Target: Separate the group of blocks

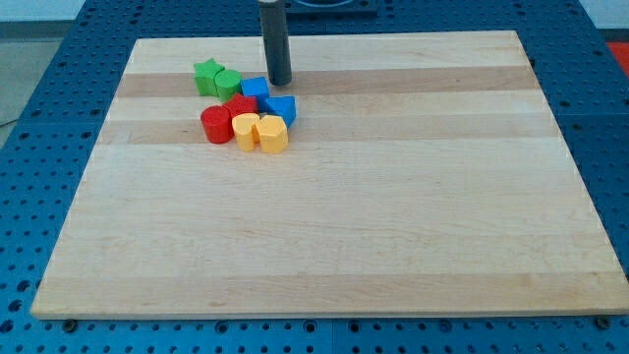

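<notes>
A tight group of blocks lies at the upper left of the wooden board [393,226]. A green star block [206,77] and a green round block [228,84] are at its top left. A blue cube [255,88] and a blue wedge-like block [281,108] are on its right. A red cylinder [215,124] and a second red block [242,104] are in the middle. Two yellow blocks [245,129] [272,134] form its bottom edge. My tip [281,82] stands just right of the blue cube and just above the blue wedge, close to both.
The board lies on a blue perforated table [609,197]. The rod comes down from the view's top centre.
</notes>
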Controlling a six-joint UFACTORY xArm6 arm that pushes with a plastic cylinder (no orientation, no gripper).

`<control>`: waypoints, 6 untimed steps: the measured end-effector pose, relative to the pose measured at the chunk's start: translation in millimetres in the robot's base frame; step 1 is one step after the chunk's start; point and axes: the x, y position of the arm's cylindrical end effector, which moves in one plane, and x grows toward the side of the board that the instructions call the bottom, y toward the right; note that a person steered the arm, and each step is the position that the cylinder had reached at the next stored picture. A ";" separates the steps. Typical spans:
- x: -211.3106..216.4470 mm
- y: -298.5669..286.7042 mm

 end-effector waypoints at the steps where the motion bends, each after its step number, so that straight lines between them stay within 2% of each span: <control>1: -9.9 -29.1; 2: 9.2 -47.7; 3: 32.9 -24.0; 4: 36.7 7.2; 5: 35.4 7.7; 6: 66.1 18.3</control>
